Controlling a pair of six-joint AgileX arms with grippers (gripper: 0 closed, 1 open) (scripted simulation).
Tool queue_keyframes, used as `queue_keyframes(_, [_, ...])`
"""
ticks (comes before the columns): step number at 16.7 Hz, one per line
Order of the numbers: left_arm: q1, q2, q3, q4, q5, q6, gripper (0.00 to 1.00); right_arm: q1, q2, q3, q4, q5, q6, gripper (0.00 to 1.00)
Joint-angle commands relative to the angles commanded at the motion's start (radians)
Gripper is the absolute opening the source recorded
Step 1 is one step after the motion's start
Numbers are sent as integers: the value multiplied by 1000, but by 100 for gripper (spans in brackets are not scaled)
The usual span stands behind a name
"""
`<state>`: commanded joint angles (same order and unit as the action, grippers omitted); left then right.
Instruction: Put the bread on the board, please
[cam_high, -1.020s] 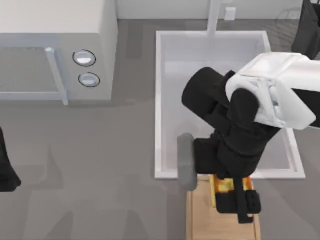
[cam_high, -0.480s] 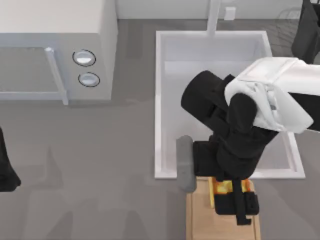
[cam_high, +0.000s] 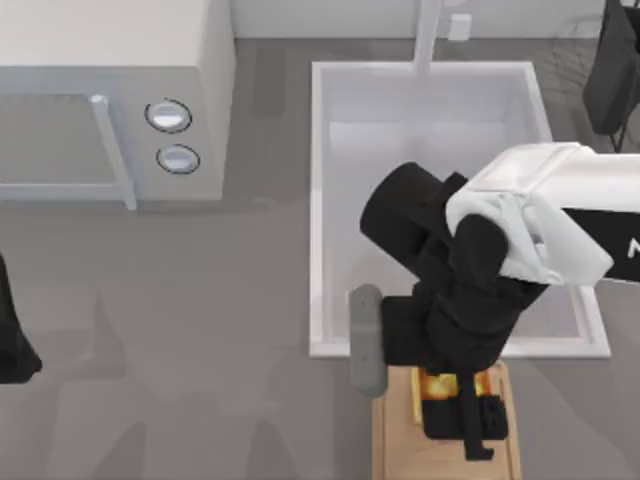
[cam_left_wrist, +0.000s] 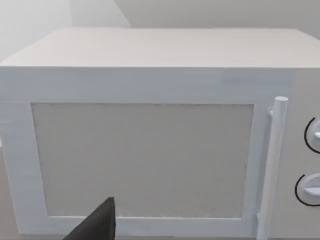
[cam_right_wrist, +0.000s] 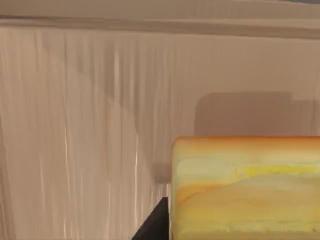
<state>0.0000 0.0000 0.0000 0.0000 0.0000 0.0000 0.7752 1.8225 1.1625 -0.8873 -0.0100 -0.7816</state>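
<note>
Grey table (cam_high: 200, 330): left arm parked at the left edge, microwave (cam_high: 110, 100) beside, white sink (cam_high: 330, 200) centre-right. Right gripper (cam_high: 455, 395) is clamped on the bread (cam_high: 440, 382) over the board (cam_high: 395, 440). Right wrist view adds wood grain and the bread's shadow.

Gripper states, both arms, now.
Left gripper: cannot be told.
Right gripper: closed on the bread, above the board.

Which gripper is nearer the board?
Right. The right gripper is over the board at the top view's bottom right, holding the bread. The left arm sits parked at the far left edge.
</note>
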Motion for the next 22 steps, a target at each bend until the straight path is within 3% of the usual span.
queue_keyframes(8, [0,0,0,0,0,0,100,1,22,-31,36,2,0,0])
queue_keyframes(21, [0,0,0,0,0,0,100,1,22,-31,36,2,0,98])
queue_keyframes(22, [0,0,0,0,0,0,100,1,22,-31,36,2,0,100])
